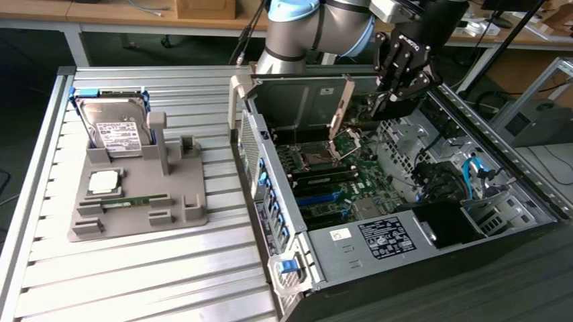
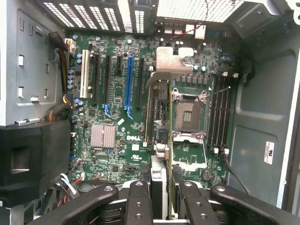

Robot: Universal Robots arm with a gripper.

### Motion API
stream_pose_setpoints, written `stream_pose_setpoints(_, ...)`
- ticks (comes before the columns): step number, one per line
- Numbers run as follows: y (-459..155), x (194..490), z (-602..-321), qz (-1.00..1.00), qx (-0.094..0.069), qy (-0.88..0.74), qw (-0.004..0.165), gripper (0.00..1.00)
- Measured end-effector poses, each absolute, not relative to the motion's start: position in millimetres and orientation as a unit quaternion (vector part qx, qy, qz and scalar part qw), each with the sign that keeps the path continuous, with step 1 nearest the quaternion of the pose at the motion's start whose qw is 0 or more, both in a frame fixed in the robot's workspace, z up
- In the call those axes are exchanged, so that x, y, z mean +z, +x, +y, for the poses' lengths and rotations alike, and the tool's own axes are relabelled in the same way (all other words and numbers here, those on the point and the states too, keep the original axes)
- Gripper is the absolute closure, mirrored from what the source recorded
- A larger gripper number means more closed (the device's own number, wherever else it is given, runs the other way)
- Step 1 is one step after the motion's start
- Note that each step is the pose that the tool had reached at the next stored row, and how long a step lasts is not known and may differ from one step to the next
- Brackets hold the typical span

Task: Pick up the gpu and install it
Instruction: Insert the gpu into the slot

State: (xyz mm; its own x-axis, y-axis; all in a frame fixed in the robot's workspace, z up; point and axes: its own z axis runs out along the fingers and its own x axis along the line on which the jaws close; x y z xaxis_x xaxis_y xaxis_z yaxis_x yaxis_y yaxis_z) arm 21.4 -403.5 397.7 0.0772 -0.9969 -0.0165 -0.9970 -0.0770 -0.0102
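Three spare parts, a hard drive, a processor chip and a memory stick, sit on the grey fixture at the exterior view's left. Further right, the gpu hangs over the open computer case, pinched in the partly closed gripper. The pick looks done. Seating calls for lining its edge with a slot, probably the blue slot.

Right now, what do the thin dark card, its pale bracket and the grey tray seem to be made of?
Thin dark circuit card: probably matt fibreglass board; its greenish edge shows.
Pale bent bracket strip: likely sheet metal, dull silver sheen.
Grey blocky holder tray: seems matt plastic; uniform colour, no shine.
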Motion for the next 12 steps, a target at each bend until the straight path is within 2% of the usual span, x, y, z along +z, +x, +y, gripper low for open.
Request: stream_pose_setpoints(12, 21.3, 396.9, -403.7, 0.7, 0.002, -0.714, 0.01, 0.72)
